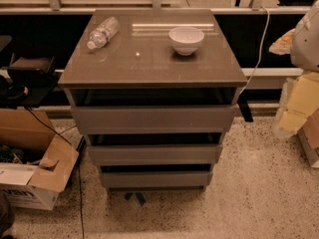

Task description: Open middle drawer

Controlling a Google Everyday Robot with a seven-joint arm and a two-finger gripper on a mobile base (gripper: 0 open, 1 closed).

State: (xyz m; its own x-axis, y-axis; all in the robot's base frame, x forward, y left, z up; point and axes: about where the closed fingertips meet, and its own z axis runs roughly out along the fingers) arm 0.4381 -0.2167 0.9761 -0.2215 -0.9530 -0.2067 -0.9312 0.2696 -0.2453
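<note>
The grey-brown, flat-fronted, handleless middle drawer (154, 154) sits between two like it in the grey-brown cabinet (149, 63). The wider top drawer (152, 118) is at its 12 o'clock and the narrower bottom drawer (155, 179) at its 6 o'clock. A dark band shows above its front panel.

With no handle to take, the likely way in is that dark band. The robot would hook the panel's upper edge near its middle and pull straight out towards 6 o'clock, level and square to the front. An off-centre pull may skew the drawer on its runners. Reaching too high risks catching the top drawer instead, so the approach should come in under that drawer's lower edge.

The gripper is partly in view, and it is spread open. Only a pale rounded casing (306, 36) and yellow-covered fingers show at the 3 o'clock edge, probably part of the arm, well apart from the drawers. It would have to swing in towards 9 o'clock and drop.

On the cabinet top lie a clear plastic bottle (102, 32) on its side at 10 o'clock and a white bowl (186, 39) at 1 o'clock. A jerky pull could set the bottle rolling.
</note>
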